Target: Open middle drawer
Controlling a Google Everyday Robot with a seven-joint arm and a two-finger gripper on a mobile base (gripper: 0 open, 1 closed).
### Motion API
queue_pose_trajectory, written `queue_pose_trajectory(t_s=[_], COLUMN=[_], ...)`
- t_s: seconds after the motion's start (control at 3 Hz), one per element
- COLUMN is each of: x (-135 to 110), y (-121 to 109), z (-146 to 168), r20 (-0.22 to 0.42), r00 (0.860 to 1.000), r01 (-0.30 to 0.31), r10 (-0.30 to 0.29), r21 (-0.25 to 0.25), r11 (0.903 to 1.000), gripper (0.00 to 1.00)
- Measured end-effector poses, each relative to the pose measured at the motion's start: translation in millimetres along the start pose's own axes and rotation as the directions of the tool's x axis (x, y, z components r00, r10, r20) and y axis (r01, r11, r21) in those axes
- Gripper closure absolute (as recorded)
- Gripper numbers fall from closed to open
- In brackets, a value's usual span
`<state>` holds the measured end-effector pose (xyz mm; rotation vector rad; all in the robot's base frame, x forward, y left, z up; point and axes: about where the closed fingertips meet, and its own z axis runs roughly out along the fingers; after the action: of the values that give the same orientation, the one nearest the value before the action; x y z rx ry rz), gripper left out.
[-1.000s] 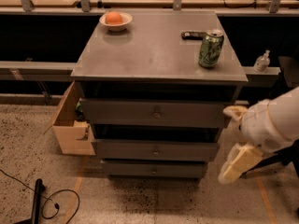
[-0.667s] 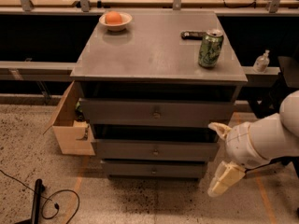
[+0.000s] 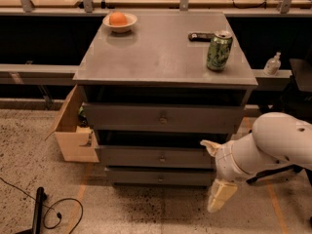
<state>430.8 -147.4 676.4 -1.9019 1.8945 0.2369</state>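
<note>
The arm has swung in from the right since a second ago: the gripper [image 3: 208, 176] was out beside the cabinet's right edge and now sits lower and further left, in front of the right end of the drawer fronts. Its two pale fingers are spread wide with nothing between them, the upper fingertip [image 3: 206, 144] lying over the right end of the middle drawer [image 3: 146, 156] and the lower one hanging down towards the speckled floor [image 3: 146, 213]. I can't tell whether that upper finger touches the front. The middle drawer looks no different from before: its plain grey front sits in line between the taller top drawer [image 3: 126, 116] and the slim bottom drawer [image 3: 136, 176], and its small round knob [image 3: 162, 158] at the centre is well left of the fingers. Nothing on the cabinet top [image 3: 156, 57] has shifted either. A white bowl [image 3: 120, 27] at the back left corner holds one orange fruit [image 3: 117, 18]. A green can [image 3: 219, 50] stands upright near the right edge, with a small black device [image 3: 201, 36] lying just behind it. Against the cabinet's left side stands an open cardboard box [image 3: 73, 145]; I can't make out what is in it. A small pump bottle [image 3: 272, 64] stands on the ledge to the right.
</note>
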Motion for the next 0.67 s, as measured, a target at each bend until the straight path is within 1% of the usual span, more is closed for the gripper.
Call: queue_pose_trajectory(t_s=[0.33, 0.67], x=[0.2, 16.2], y=[0.4, -5.4], z=[-0.7, 26.0], r20=[0.001, 0.015], r00=[1.000, 0.999], r01=[-0.003, -0.037], r10=[0.003, 0.037], r21=[0.000, 0.008], r11=[1.0000, 0.9993], gripper=[0.00, 0.00])
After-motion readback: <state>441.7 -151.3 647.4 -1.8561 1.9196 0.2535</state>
